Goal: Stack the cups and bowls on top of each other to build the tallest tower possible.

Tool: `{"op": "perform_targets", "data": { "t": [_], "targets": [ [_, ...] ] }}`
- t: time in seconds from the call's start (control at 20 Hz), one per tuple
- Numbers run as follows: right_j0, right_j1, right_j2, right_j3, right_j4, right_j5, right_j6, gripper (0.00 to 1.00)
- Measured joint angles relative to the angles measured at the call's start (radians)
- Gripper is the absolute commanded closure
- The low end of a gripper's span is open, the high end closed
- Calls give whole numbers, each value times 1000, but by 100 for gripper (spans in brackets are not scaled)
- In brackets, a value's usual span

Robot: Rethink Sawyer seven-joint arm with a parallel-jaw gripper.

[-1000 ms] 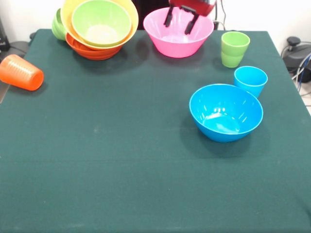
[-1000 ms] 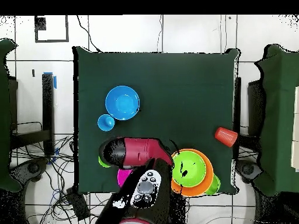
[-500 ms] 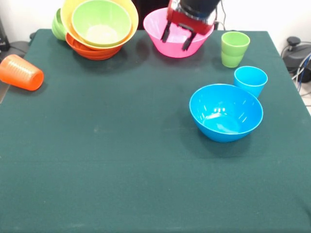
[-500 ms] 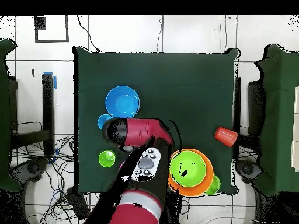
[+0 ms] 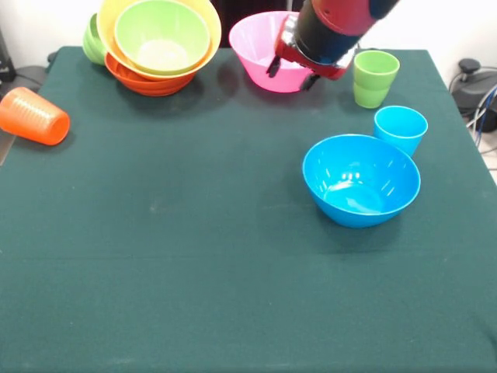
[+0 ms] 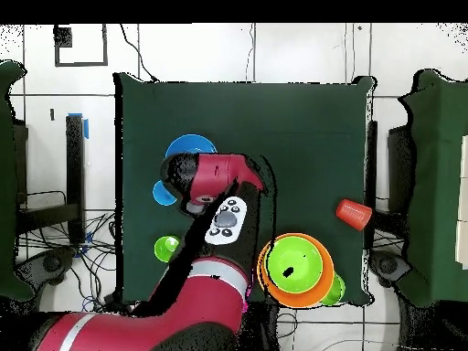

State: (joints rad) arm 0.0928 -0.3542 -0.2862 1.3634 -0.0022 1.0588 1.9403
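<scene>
The black two-fingered gripper (image 5: 291,74) hangs empty, tips apart, at the large glossy pink plastic bowl (image 5: 260,48); the nested orange-and-green bowl pile (image 5: 159,43) sits at the table corner, probably the tower's base; the glossy blue bowl (image 5: 361,180) stands apart, awaiting stacking.

We see a dark green table cloth (image 5: 194,272) over the table | black cables (image 5: 477,97) beside its right edge, front view | white tiled floor (image 6: 302,50) around it, overhead view
</scene>
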Motion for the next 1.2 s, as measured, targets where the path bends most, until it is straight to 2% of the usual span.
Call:
{"op": "perform_targets", "data": {
  "t": [0.35,0.55,0.7,0.8,0.9,0.95,1.2],
  "targets": [
    [65,14,-28,-45,31,32,52,0],
    [84,14,-23,-47,62,0,102,0],
    [68,15,1,-46,80,-77,108,0],
    [36,17,37,-45,97,-183,108,0],
    [-1,22,74,-44,108,-281,108,0],
    [-47,28,119,-41,116,-383,108,0],
    [-151,44,219,-36,118,-534,108,0]
  ]
}}
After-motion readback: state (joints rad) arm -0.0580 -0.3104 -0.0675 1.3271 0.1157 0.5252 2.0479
